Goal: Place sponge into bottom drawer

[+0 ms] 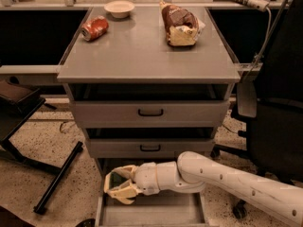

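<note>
The cream two-finger gripper (114,186), at seven o'clock, pinches the small dark-green-topped sponge (121,178) just above the open grey metal bottom drawer (156,214); judging by this, only release remains.

Worktop (142,56), well above claw (115,189) set low at cabinet front: red can (94,28) on its side, up-left; white bowl (119,8) just behind can; crumpled brown bag (182,25) up-right. Black chair (279,103), right.
</note>
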Controlling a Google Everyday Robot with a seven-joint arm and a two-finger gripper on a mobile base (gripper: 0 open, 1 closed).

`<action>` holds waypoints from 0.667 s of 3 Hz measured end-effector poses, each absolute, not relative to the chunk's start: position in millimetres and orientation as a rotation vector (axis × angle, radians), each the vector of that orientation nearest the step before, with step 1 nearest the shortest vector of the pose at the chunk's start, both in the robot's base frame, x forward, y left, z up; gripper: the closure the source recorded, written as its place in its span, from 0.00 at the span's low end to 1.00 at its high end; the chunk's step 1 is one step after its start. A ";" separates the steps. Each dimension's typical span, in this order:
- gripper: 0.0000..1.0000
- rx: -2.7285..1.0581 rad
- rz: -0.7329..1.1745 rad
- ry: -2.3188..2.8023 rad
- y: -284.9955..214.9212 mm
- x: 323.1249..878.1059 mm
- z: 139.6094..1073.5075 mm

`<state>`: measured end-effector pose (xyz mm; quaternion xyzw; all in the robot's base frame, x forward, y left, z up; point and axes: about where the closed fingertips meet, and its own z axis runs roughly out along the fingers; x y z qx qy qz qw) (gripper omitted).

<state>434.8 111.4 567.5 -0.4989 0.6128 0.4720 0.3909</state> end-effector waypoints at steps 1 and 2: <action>1.00 -1.282 1.175 1.550 118.2 436.5 560.1; 1.00 -1.271 1.059 1.544 126.8 467.2 535.0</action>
